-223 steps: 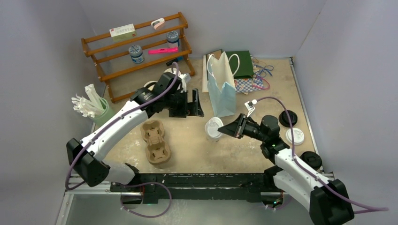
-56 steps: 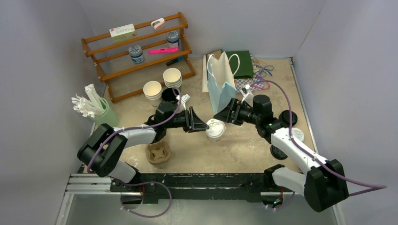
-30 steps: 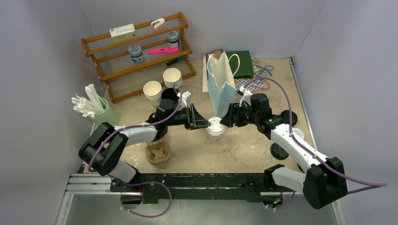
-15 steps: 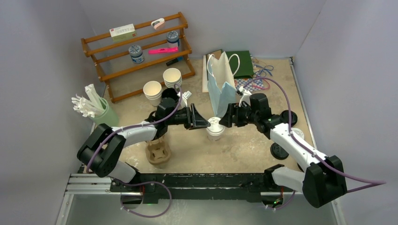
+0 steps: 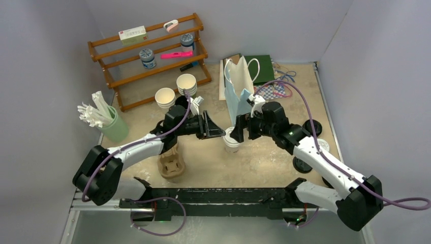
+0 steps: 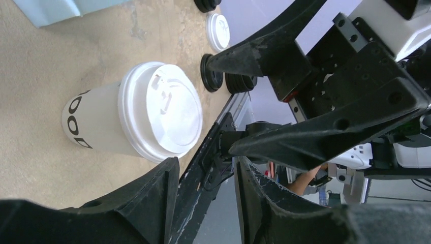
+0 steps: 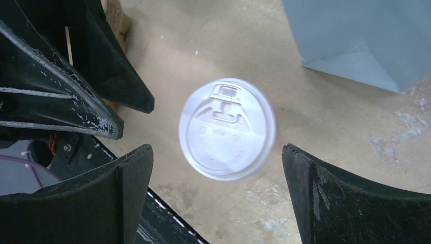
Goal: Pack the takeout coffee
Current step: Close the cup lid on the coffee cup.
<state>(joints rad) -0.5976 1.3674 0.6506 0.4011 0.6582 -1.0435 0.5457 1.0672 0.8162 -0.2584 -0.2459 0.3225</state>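
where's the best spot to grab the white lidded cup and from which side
Probably the paper wall just under the lid rim, coming down from above: the white cup stands upright, and the open right end effector hangs above, a finger either side.

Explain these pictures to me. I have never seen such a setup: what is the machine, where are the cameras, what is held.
These are two robot arms bolted at the near edge of a table, each ending in a two-finger gripper. The wide picture comes from a fixed camera above and behind them. The other two come from a camera on each wrist, so the black wedges along the bottom are that arm's own fingers. The left gripper and the right gripper face each other across a white lidded cup standing upright on the table. Both are open and neither touches it, so nothing is held. Around it are a blue paper bag, a brown pulp carrier, stacked lidless cups, loose lids and a wooden rack.
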